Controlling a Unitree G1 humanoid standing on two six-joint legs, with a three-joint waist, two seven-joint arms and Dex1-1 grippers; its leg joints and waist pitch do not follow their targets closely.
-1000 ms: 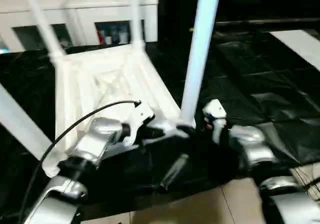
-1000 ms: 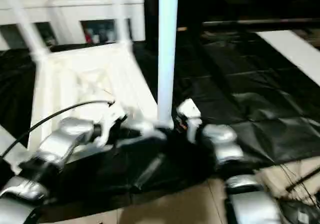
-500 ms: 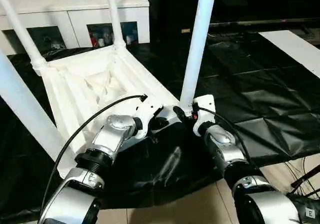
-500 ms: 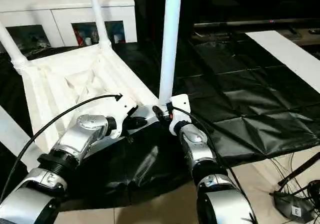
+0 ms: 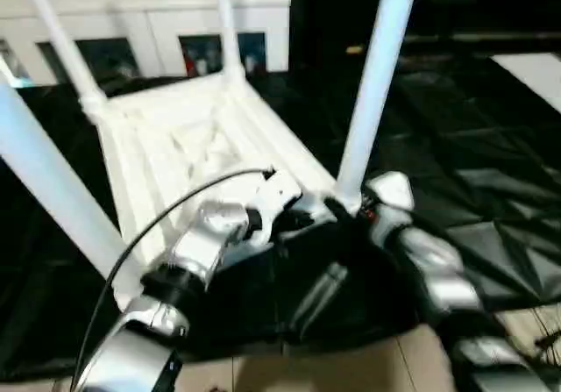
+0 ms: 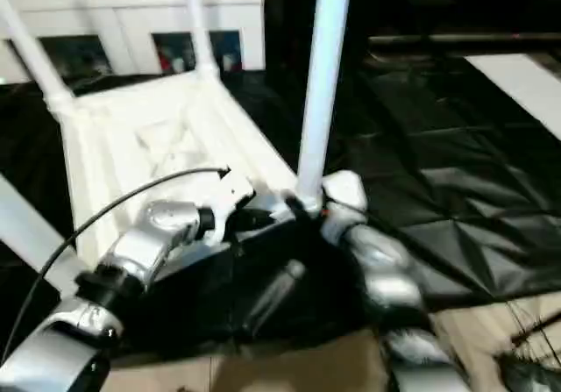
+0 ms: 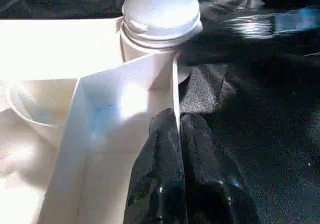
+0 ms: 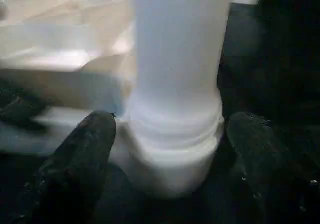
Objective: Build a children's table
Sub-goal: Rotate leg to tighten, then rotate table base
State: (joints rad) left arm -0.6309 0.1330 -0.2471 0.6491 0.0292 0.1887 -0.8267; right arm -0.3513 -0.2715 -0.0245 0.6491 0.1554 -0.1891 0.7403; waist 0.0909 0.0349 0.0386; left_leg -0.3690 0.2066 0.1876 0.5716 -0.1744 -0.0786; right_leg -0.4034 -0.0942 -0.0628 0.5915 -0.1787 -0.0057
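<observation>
I see the upturned children's table (image 5: pixel 188 146) on black sheeting (image 5: pixel 456 138); white cabinet (image 5: pixel 149 24) behind. Left gripper (image 7: pixel 178 129) fingers together at its rim; right gripper (image 8: pixel 167 134) fingers apart, straddling a leg (image 8: pixel 177 58).

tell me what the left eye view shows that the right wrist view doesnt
Left eye view alone: the whole upturned children's table on the black drape, four legs standing up from its ribbed underside, the white cabinet behind, both silver forearms, and the left gripper at the table's near edge.

Right wrist view alone: a close look at the right gripper, its black fingers standing apart on either side of the leg's base, not touching it.

Both: the near right leg seated in its corner socket, and part of the white underside.
</observation>
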